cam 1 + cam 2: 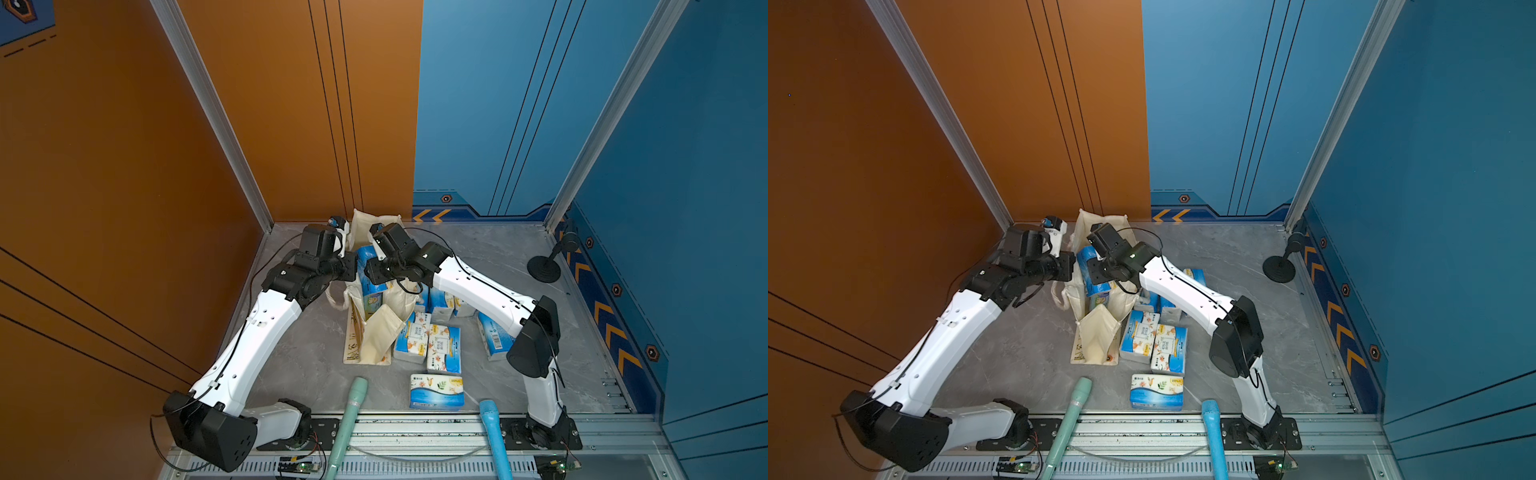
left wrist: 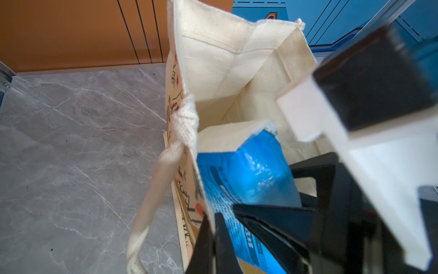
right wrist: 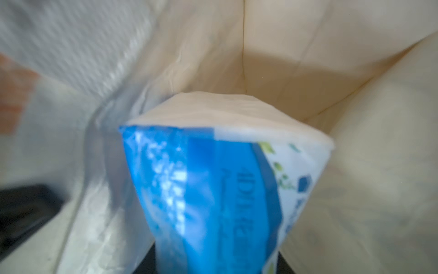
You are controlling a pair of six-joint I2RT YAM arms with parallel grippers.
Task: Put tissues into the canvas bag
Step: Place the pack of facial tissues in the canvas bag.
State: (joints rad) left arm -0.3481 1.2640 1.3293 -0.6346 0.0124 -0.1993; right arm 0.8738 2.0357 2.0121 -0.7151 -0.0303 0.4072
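One tissue pack [image 3: 213, 189], clamped by the right gripper [image 2: 291, 189], hangs inside the canvas bag [image 1: 374, 332]; the left gripper [image 2: 211, 239] pinches the rim.

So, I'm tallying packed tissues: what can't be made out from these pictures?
What lies deep inside the canvas bag: in both top views the right arm covers much of its mouth; in the right wrist view the held pack blocks it.
The loose packs under that arm: partly hidden in both top views, so uncountable.
Held pack's print: blurred in the right wrist view.
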